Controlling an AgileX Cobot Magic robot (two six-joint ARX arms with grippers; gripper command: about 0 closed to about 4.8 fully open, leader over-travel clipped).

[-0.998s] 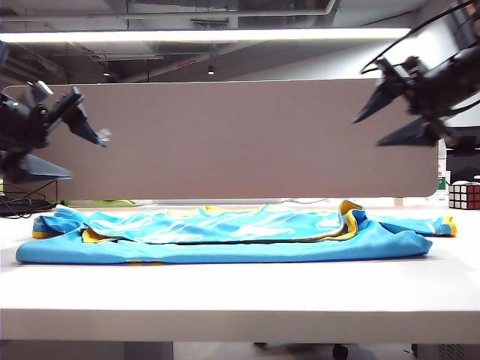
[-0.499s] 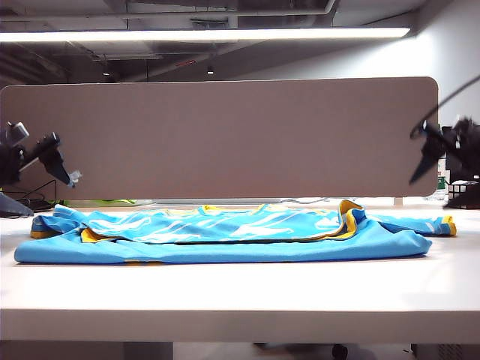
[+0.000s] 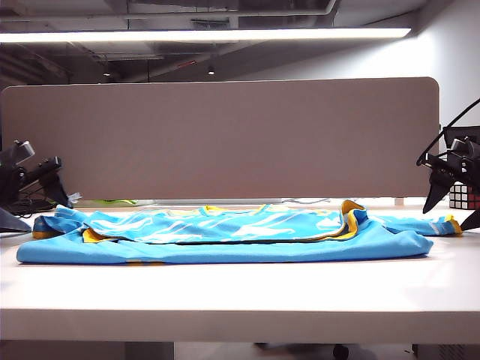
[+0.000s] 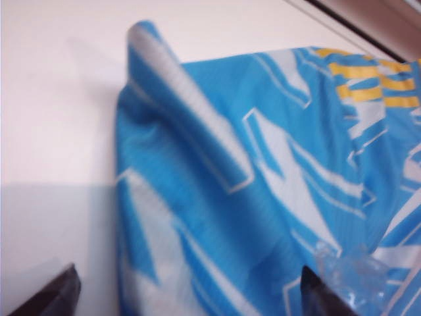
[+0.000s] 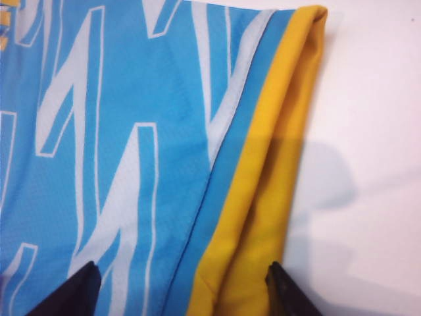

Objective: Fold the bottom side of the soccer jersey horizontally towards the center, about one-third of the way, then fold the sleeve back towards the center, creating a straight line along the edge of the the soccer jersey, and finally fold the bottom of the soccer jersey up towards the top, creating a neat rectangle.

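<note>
The soccer jersey (image 3: 225,247) lies flat across the white table, sky-blue with white streaks and yellow trim, its near long side folded over. My left gripper (image 3: 36,206) hangs open just over the jersey's left end. In the left wrist view its dark fingertips (image 4: 64,286) straddle rumpled blue and white cloth (image 4: 263,164), the left gripper (image 4: 187,289) holding nothing. My right gripper (image 3: 448,217) is open over the right sleeve end. In the right wrist view the right gripper (image 5: 183,283) straddles the yellow cuff (image 5: 276,164) and the blue fabric (image 5: 99,131) beside it.
A beige partition board (image 3: 225,135) stands behind the table. A Rubik's cube (image 3: 465,196) sits at the far right, just behind my right gripper. Dark cables (image 3: 26,204) lie at the far left. Bare white table (image 3: 240,292) stretches in front of the jersey.
Both arms have come down from high above the table and swung outward to the jersey's two ends. The jersey itself has not moved.
</note>
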